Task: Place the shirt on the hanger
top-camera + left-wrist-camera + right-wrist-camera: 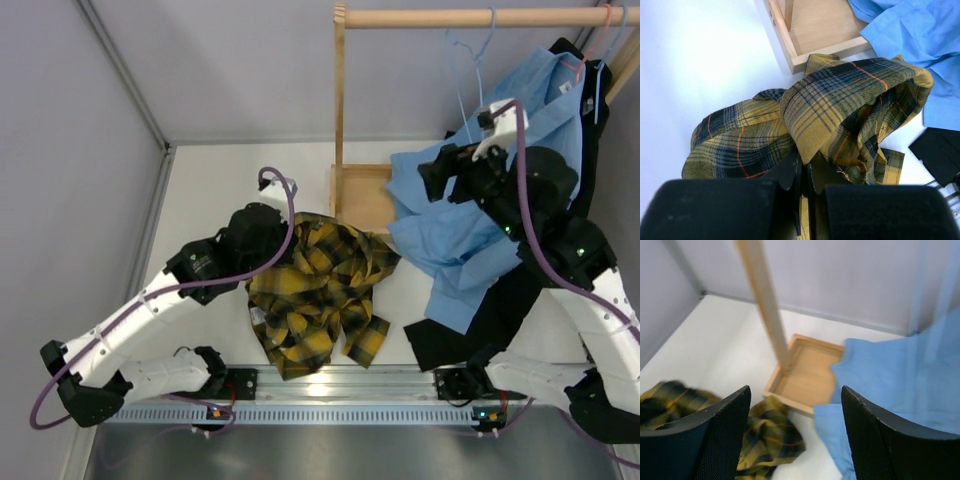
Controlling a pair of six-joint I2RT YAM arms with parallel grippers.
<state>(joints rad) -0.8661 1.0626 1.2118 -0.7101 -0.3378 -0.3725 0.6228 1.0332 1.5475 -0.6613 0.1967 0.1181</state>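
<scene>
Wooden rack is standing at the back-R of the table, w/ its base tray sitting just behind the shirt. A light blue shirt is hanging off the rod on the R, spilling down over the tray's R side and onto the tabletop. A black garment is showing under and behind it. The hanger is hanging by its hook on the rod, above the blue shirt and well apart from the plaid one. A pink hanger is sitting further R on the same rod. The shirt is lying crumpled on the table btw the two arms, w/ its top edge touching the tray's front corner and the blue cloth just to its R. L arm is reaching in from the lower L, elbow out, wrist bending down over the shirt's upper-L edge. The left gripper is squeezed tight on a pinch of plaid cloth, w/ a fold arching up in front of it. R arm is raised over the blue shirt, pointing L toward the post and tray. The right gripper is gaping wide, w/ nothing btw its fingers.
</scene>
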